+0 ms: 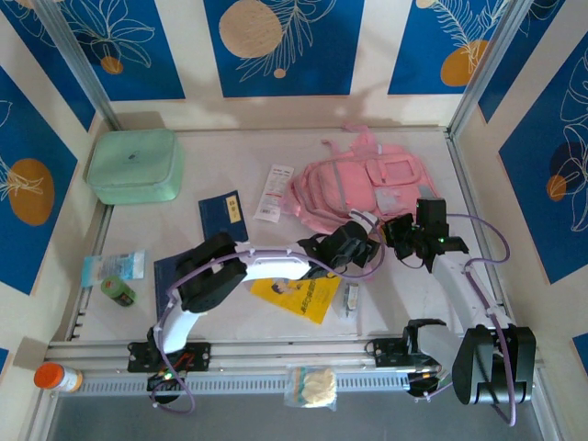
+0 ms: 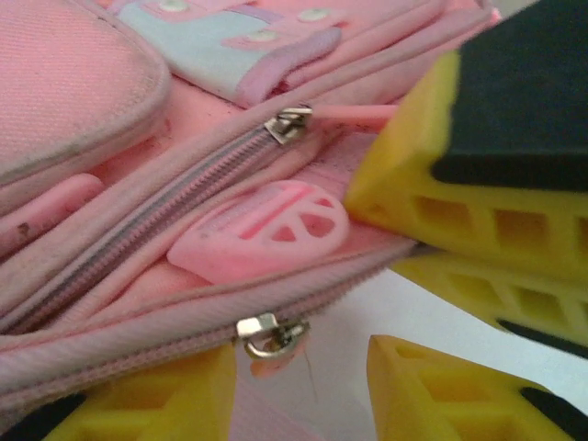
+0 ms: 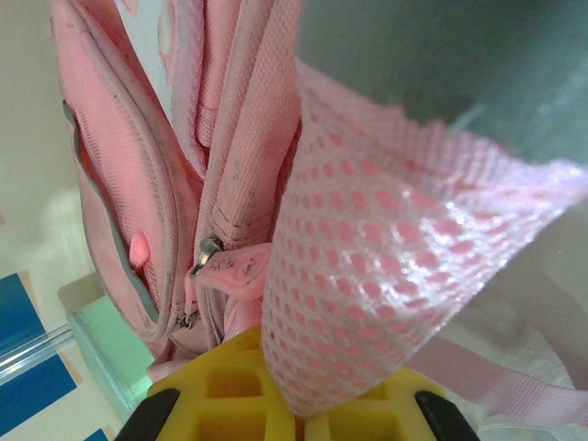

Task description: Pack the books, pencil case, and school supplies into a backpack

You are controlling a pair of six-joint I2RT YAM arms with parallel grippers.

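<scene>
Two navy books [image 1: 223, 216] lay left on the table [image 1: 220, 156]; then one pencil case [image 1: 274, 193], one yellow book [image 1: 299, 296], one tiny grey supply item [image 1: 351, 299]. One backpack [image 1: 358, 184] at rear right. Left pincer [image 2: 299, 372] apart beside a zip pull [image 2: 269, 335]; right pincer [image 3: 299, 409] clamped on backpack mesh

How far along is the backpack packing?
Nothing packed: the yellow book, a navy book and the pencil case lie on the table. In hand: the right gripper pinches the backpack by its mesh; the left gripper sits open around a zipper pull. Left: unzipping, loading everything.
</scene>
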